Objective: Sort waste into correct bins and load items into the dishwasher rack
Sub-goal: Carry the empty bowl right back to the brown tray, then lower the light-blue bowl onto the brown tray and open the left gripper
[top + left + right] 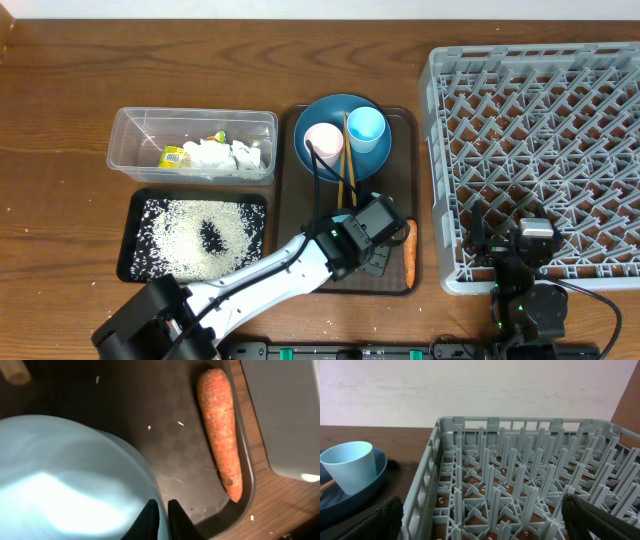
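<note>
The left claw (164, 519) hangs low over the brown tray (165, 445). Its 2 fingers stand almost together, with only a thin gap. The rim of the bowl (65, 475) comes down just to this gap, but I cannot tell if the fingers grip it or only touch it. The carrot (220, 435) lies on the same tray, near its right edge, apart from the claw.

The right claw (482, 510) is opened wide and holds nothing. It is at the near wall of the rack (520, 460).

On the tray's far end the plate (325, 115) carries the pink cup (322, 140), the blue cup (366, 128) and the chopsticks (347, 160). The wrapper (175, 157) and the tissue (225, 153) lie in the tub (195, 120). The rice (190, 235) lies in the black tray (135, 235), which is just in front of the tub on the surface (60, 100).
</note>
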Controlling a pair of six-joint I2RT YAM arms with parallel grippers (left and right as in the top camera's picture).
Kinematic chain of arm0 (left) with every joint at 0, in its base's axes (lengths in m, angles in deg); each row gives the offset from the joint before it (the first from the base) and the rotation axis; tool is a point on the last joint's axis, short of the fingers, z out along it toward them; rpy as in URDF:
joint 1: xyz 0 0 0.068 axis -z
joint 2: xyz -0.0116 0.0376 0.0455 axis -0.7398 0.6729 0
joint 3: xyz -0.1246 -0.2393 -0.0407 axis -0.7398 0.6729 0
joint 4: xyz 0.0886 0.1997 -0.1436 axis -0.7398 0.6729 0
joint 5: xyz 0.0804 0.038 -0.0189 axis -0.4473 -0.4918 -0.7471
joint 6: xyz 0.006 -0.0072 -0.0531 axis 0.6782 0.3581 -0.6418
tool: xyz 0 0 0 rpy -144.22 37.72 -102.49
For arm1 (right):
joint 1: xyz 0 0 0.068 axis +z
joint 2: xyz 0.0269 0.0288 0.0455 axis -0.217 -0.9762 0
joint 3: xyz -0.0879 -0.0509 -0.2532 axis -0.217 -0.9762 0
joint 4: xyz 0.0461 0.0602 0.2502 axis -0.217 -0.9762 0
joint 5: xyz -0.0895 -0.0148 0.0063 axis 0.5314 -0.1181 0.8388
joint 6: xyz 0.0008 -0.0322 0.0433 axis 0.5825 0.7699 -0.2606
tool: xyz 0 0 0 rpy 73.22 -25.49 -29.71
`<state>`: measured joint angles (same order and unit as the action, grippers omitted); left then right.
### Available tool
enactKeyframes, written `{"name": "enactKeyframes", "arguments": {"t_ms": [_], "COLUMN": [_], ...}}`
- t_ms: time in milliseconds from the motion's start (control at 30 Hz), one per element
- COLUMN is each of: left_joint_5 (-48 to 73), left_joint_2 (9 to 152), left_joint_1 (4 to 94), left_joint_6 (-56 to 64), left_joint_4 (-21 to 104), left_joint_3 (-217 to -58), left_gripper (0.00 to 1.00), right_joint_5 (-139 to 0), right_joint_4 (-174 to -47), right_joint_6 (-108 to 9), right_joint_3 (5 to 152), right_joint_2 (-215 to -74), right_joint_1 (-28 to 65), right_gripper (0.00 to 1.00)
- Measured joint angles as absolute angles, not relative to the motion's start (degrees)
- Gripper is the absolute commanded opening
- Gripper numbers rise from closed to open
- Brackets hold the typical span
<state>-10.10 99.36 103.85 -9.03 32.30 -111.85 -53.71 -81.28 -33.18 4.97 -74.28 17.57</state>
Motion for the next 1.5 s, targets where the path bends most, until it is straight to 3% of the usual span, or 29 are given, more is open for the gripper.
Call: {"name": "enactKeyframes", "arguments": {"t_ms": [133, 233, 967, 1500], "left_joint_5": [-10.88, -11.08, -14.36, -14.25], "left_joint_2": [99.51, 99.51, 99.51, 99.51], "left_joint_1": [103.87, 103.85, 109.49, 112.29], "left_joint_6": [-9.01, -9.22, -9.22, -9.29], "left_joint_4": [31.36, 30.38, 30.05, 20.37], "left_joint_3": [-111.85, -111.85, -112.35, -112.44], "left_gripper": [0.45, 0.51, 0.5, 0.49], "right_joint_5": [-53.71, -53.71, -53.71, -53.71], "right_joint_4": [-81.28, -81.28, -81.28, -81.3], "right_joint_6": [-33.18, -33.18, -33.18, -33.18], "right_joint_3": [4.97, 4.97, 4.97, 4.97], "right_joint_2": [-74.28, -74.28, -74.28, -74.28], "right_joint_1": [17.57, 17.57, 17.57, 17.57], "right_gripper": [0.99, 0.99, 0.99, 0.99]}}
